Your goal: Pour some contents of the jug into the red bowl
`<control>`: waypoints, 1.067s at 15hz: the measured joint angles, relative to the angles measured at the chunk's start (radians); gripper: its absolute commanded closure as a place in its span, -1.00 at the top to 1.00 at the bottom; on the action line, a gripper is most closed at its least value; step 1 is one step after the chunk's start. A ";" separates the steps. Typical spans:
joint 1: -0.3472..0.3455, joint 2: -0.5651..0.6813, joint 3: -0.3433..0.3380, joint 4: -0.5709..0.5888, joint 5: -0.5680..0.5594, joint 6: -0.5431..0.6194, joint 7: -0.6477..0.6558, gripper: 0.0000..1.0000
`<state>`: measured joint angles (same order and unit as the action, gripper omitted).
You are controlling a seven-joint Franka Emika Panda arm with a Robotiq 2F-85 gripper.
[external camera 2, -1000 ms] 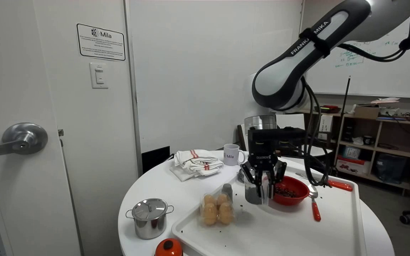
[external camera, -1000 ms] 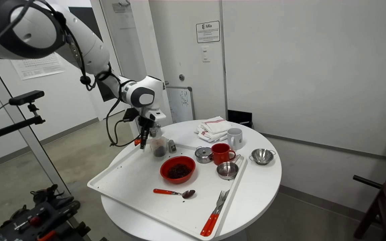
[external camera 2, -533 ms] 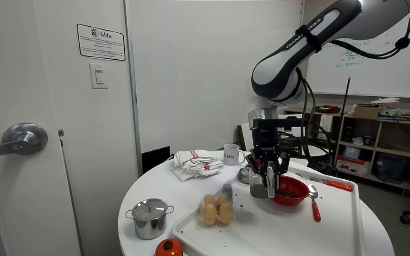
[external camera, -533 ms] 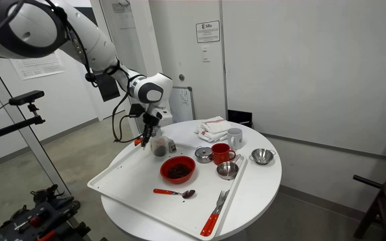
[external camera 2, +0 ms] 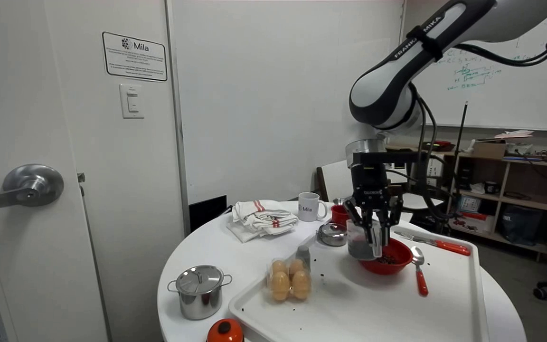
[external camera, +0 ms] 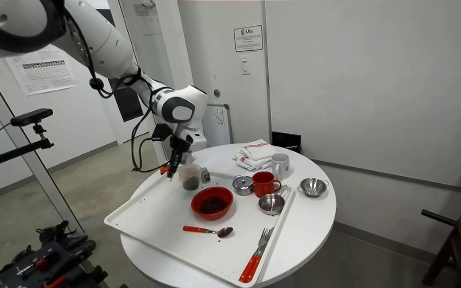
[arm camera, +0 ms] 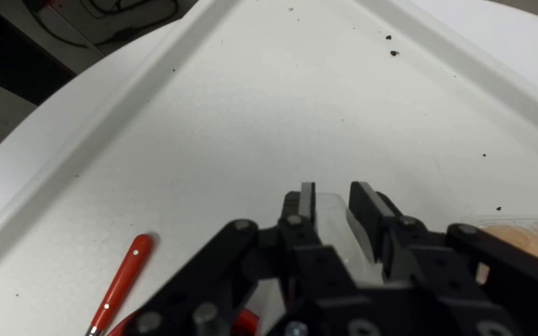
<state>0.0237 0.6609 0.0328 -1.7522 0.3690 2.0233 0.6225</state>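
The jug is a clear vessel with dark contents in its lower part. My gripper is shut on its handle, and in the wrist view the clear handle stands between the fingers. The jug is nearly upright and looks lifted, with a soft shadow on the tray below. The red bowl, holding small dark pieces, rests on the tray beside it; in an exterior view the jug overlaps the bowl's rim. At the bottom of the wrist view only a bit of the bowl's red edge shows.
On the white tray are a spoon, a fork and knife, a grey shaker and a pack of eggs. A lidded pan, red mug and steel pan stand past the bowl.
In an exterior view the gripper and jug have moved right and slightly up, until the jug overlaps the bowl's edge. The grip on the handle looks unchanged. Other items have not moved.
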 measured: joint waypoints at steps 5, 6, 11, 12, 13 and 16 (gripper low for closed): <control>-0.011 -0.147 -0.004 -0.188 0.028 0.022 -0.090 -0.80; -0.016 -0.170 -0.004 -0.213 0.033 0.011 -0.118 -0.80; -0.026 -0.217 -0.008 -0.234 0.028 -0.087 -0.197 -0.51; -0.025 -0.217 -0.008 -0.234 0.027 -0.089 -0.198 -0.80; -0.024 -0.217 -0.008 -0.234 0.027 -0.089 -0.199 -0.80; -0.022 -0.207 -0.009 -0.228 0.038 -0.084 -0.179 -0.80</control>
<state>0.0012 0.4539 0.0238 -1.9797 0.4074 1.9393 0.4433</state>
